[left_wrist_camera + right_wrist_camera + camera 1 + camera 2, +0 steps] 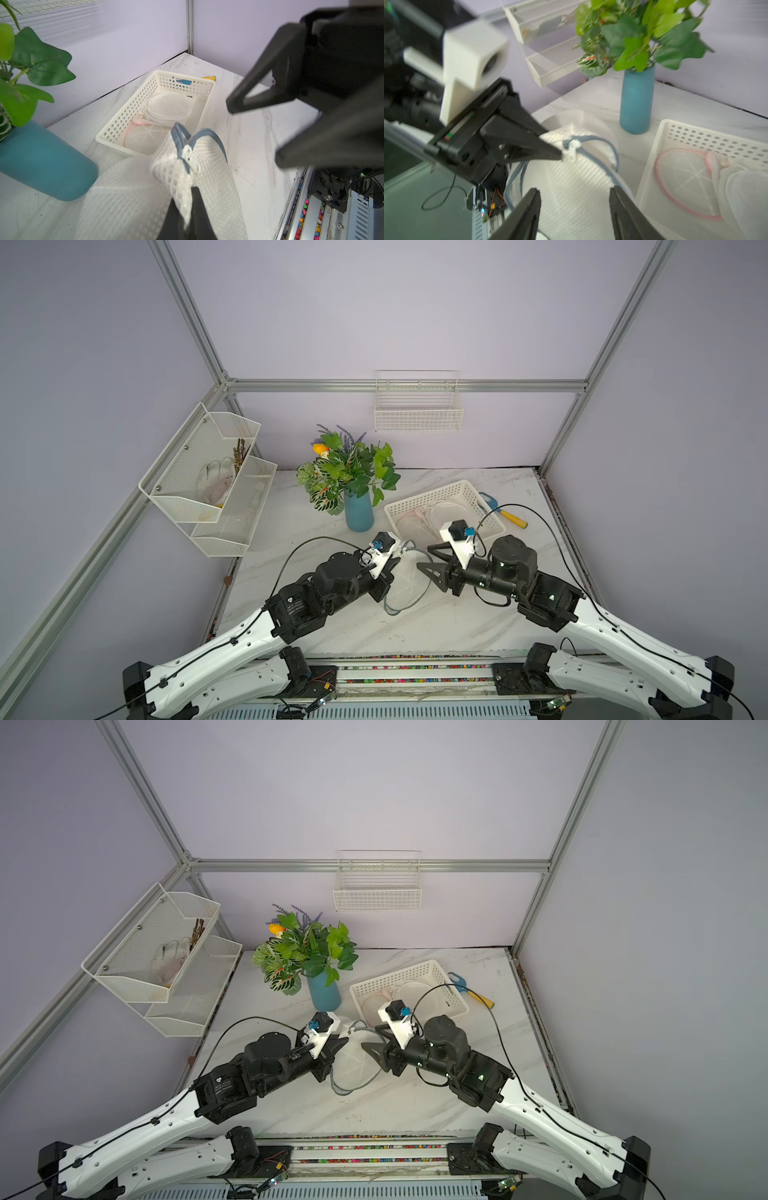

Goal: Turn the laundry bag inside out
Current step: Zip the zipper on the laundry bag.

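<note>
I see the white basket (432,492) and blue vase (359,514) just behind the laundry bag (409,578), mid-table. My left gripper (188,209) pinches its mesh by the zipper (189,156); my right gripper (423,557) faces it, jaws apart, empty.

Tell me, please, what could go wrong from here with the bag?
1. The left claw pinches only a small fold of the bag beside the zip pull; pulling may slip it free.
2. The open right claw may catch both mesh layers.
3. The vase and basket stand close; a swing could hit them.
</note>
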Available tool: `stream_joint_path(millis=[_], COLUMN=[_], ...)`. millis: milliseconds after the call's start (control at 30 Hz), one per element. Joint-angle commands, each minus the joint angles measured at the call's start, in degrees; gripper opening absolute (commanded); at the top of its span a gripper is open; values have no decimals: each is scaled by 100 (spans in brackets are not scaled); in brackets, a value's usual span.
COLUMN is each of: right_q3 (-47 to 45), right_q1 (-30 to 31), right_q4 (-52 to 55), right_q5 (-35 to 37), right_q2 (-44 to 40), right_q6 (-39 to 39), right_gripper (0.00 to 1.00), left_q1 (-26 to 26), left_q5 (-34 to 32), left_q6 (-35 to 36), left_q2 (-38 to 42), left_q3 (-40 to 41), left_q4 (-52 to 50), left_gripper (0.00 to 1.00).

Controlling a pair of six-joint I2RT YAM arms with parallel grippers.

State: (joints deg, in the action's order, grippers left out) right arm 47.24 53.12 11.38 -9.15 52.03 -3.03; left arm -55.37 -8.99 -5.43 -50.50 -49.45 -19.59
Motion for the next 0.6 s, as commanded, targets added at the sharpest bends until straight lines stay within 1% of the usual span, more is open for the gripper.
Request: stream_joint_path(millis=[0, 133, 200, 333, 400, 567], right_q3=[-526, -1108, -1279, -1443, -1489, -1510], right_q1=[268, 310, 334, 415, 443, 602], right_q4=[-508, -1479, -1809, -2314, -2523, -2897], right_q5=[961, 1426, 1496, 1626, 1571, 1702], right_q2=[-228, -456, -469, -422, -384, -198], right_q6=[1172, 1612, 1927, 2292, 2459, 2790], right_gripper=[55, 44, 40, 39, 38, 39], left_q1=[-16, -6, -3, -3, -7, -7], left_q5=[204, 466, 579, 729, 779, 892], left_q6=[-268, -406, -434, -442, -454, -486], left_q2=[-111, -154, -153, -210, -254, -381], left_q3=[-222, -197, -205, -296, -350, -480], left_q4=[306, 414, 421, 335, 288, 202], left_gripper=[0, 0, 0, 0, 0, 0])
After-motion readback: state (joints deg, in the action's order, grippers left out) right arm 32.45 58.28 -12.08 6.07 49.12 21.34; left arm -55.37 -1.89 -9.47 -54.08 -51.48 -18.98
